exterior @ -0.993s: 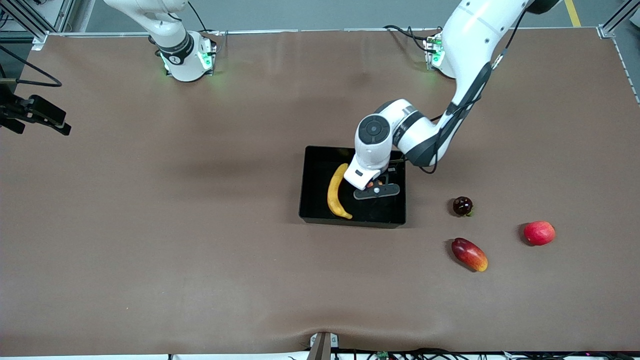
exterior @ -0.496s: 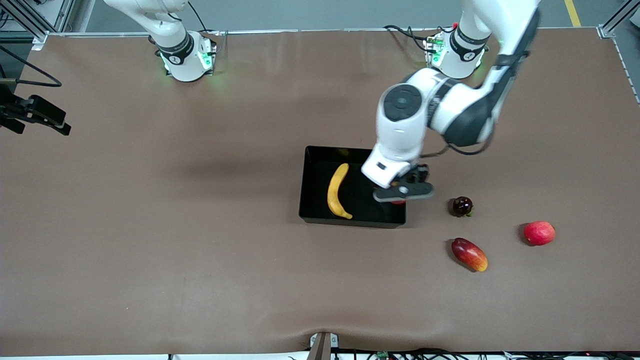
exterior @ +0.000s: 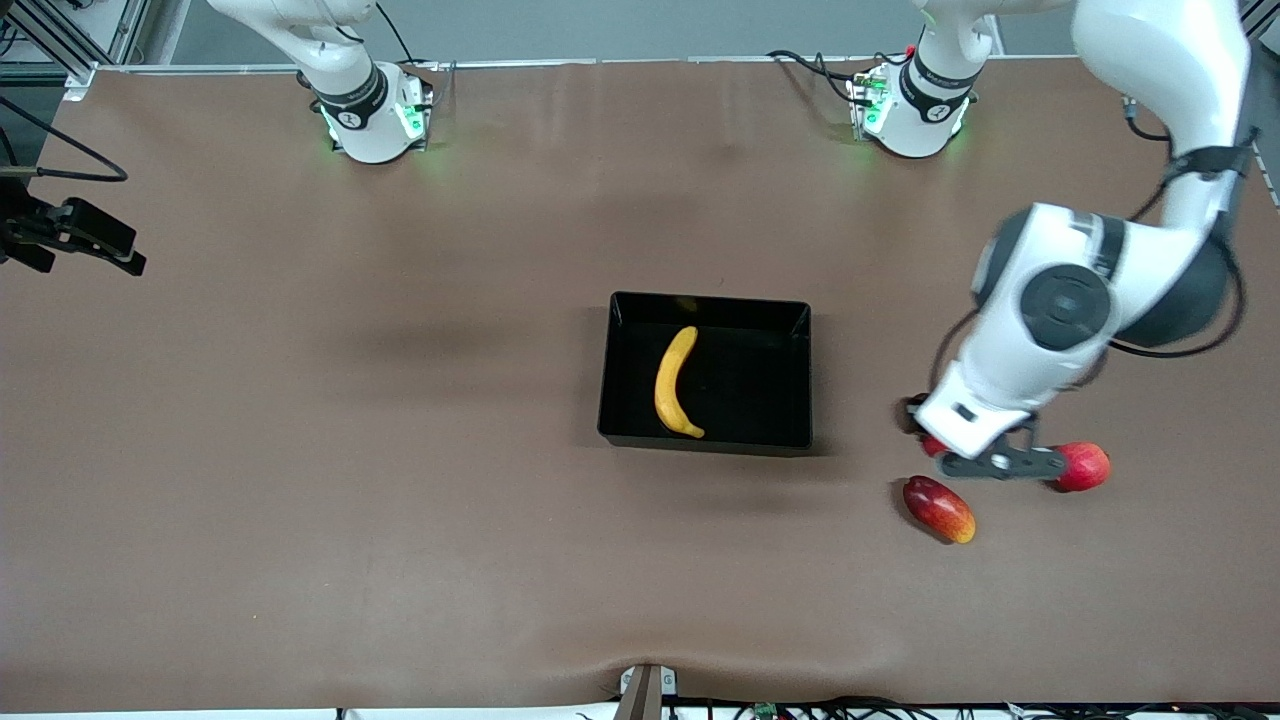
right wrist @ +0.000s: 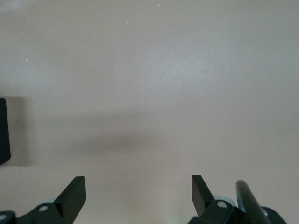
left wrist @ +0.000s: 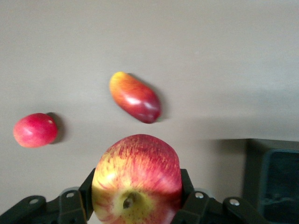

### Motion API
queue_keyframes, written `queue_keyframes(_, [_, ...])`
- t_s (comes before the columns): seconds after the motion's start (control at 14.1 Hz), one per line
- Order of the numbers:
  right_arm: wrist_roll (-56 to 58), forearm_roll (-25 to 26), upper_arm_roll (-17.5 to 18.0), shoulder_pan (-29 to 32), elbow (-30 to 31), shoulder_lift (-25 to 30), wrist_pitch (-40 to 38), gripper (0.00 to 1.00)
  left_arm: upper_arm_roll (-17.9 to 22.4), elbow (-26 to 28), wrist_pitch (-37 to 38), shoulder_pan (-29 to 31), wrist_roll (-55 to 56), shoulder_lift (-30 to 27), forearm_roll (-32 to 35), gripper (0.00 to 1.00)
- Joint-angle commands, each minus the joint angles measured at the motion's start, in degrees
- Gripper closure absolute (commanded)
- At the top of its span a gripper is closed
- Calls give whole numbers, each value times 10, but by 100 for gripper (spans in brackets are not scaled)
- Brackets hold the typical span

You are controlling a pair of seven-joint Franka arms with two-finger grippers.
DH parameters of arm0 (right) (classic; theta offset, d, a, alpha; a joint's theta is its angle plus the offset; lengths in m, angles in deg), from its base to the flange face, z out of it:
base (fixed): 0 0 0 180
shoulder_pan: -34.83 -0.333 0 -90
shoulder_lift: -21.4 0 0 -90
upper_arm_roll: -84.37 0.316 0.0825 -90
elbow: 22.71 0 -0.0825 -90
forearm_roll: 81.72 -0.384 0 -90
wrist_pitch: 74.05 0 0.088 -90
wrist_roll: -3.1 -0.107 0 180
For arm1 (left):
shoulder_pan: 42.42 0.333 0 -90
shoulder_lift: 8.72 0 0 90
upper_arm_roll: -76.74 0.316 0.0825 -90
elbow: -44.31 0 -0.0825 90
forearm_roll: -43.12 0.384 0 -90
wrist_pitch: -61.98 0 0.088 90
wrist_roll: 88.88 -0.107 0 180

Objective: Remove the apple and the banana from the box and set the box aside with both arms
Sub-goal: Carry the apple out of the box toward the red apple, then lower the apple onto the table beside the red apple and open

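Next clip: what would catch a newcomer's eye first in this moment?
The left tool holds a red apple with yellow patches in the air over the table beside the mango and the all-red fruit, well away from the black box. The banana lies alone in that box at mid-table. The right tool waits open over bare tabletop.

Even overhead light, soft shadows under the black tray. The left arm is motion-blurred; the left wrist view is soft, mango smeared.
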Motion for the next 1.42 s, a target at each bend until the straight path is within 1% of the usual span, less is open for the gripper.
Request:
queue_keyframes(0.0, [9, 1, 8, 12, -15, -8, -7, 0, -5, -5, -21, 47, -47, 30, 0, 100])
queue_keyframes(0.14, [9, 1, 8, 12, -15, -8, -7, 0, -4, -3, -48, 72, -76, 53, 0, 100])
queue_keyframes(0.28, [9, 1, 8, 13, -15, -8, -7, 0, -4, -2, -78, 89, -80, 77, 4, 100])
queue_keyframes(0.43, [9, 1, 8, 13, -15, -8, -7, 0, -3, -1, -107, 107, -86, 101, 34, 100])
queue_keyframes(0.57, [9, 1, 8, 13, -15, -8, -8, 0, -4, 13, -124, 120, -86, 114, 36, 100])
queue_keyframes(0.71, [9, 1, 8, 13, -15, -8, -8, 0, -4, 55, -137, 135, -86, 103, 36, 100])
queue_keyframes(0.85, [9, 1, 8, 13, -15, -8, -8, 0, -10, 120, -191, 165, -88, 82, 37, 100])
queue_keyframes(0.99, [9, 1, 8, 13, -15, -8, -8, 0, -9, 179, -244, 177, -87, 62, 38, 100])
queue_keyframes(1.13, [9, 1, 8, 13, -15, -8, -8, 0, -10, 223, -272, 198, -87, 45, 39, 100])
queue_keyframes(1.35, [8, 1, 8, 13, -15, -8, -8, 0, -9, 285, -290, 201, -88, 2, 39, 100])
